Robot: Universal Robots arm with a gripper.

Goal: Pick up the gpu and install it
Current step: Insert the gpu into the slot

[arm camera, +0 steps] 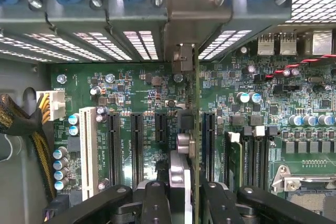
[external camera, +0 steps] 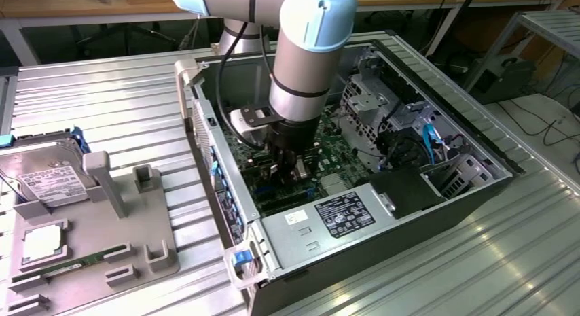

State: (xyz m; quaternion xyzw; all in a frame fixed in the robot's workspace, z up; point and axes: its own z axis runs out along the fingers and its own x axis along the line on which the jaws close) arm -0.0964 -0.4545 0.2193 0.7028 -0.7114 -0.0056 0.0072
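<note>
We judged the work to be in the install step: the end effector (arm camera: 177, 195) was down inside the open computer case (external camera: 471, 136), its fingers (arm camera: 152, 203) closed narrowly on the gpu (arm camera: 195, 129), which stood on edge over the motherboard (arm camera: 136, 90). In the wrist view the card ran as a thin upright line from between the fingers toward the rear wall of the case, where its silver bracket (arm camera: 182, 59) sat against the slot openings. We could not tell whether its lower edge was already seated in a black expansion slot (arm camera: 209, 145) or just above it. In our judgement the next move called for a straight, even press into that slot with the bracket kept in line with the rear opening; a tilt could have jammed the edge connector. Seen edge-on, the card looked flat and very thin, greenish-tan along its edge. In the exterior view the end effector (external camera: 282, 168) hung over the board, with the hard drive (external camera: 45, 177) well apart from the case on the desk (external camera: 118, 112).
</note>
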